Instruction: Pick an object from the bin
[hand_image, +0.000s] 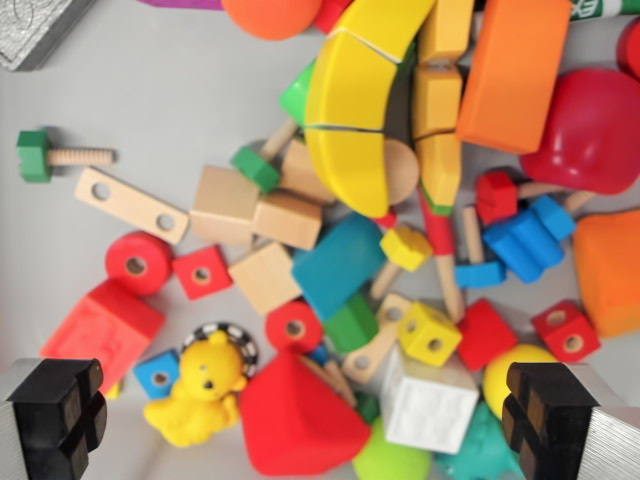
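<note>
from the wrist view, the gripper hangs spread wide, its black fingertips at the bottom corners, grasping nothing. below lies the grey bin heaped with toys: a yellow banana up top, a red cone and yellow bear between the fingers, a green-headed wooden bolt lying apart at the view's left.

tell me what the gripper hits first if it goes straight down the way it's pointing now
Probably the red wedge block or the white cube, both between the open gripper fingers; depth is unclear, so which comes first is uncertain.
</note>
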